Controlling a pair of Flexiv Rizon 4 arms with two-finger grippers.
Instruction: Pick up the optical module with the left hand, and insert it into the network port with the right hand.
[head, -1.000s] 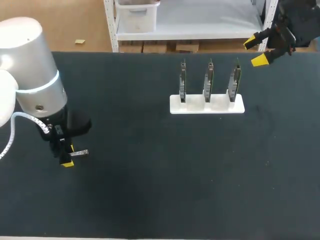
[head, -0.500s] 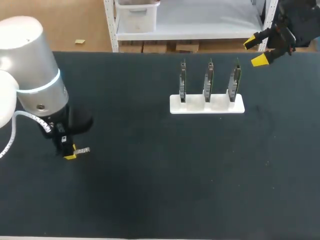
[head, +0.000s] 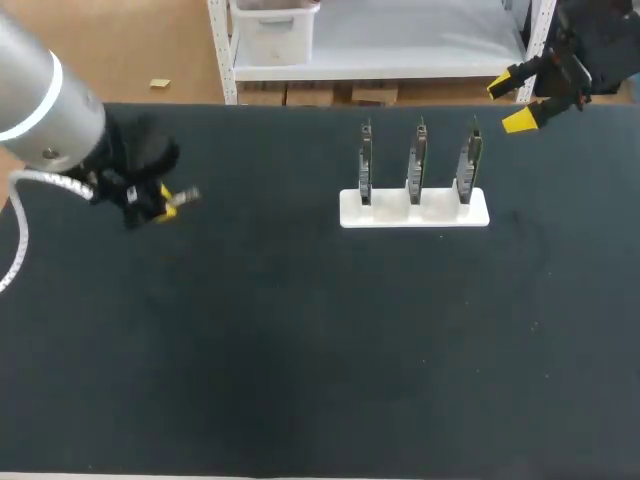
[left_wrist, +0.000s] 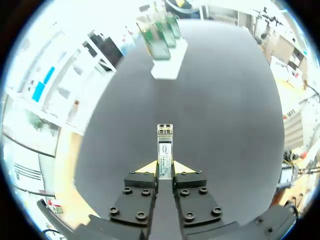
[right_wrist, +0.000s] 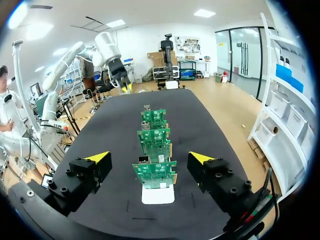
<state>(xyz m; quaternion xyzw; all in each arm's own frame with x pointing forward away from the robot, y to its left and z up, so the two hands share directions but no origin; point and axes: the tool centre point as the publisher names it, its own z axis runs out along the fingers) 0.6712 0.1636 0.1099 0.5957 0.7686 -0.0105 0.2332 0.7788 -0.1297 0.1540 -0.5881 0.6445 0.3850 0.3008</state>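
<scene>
A: Two grippers showing. At upper left of the head frame the left gripper (head: 165, 203) is hanging over the table (head: 300, 360), fingers clamping the module (head: 186, 197) from both sides.
B: Left wrist view agreeing: the module (left_wrist: 164, 147) is sticking out ahead of the yellow tips, pinched at its rear end, pointing toward the stand (left_wrist: 165, 70).
A: At upper right the right gripper (head: 510, 103) is sitting with fingers spread wide, holding nothing.
B: Right of centre, three boards (head: 415, 160) are standing upright in the white stand (head: 414, 210). In the right wrist view they are lining up ahead of its fingers.
</scene>
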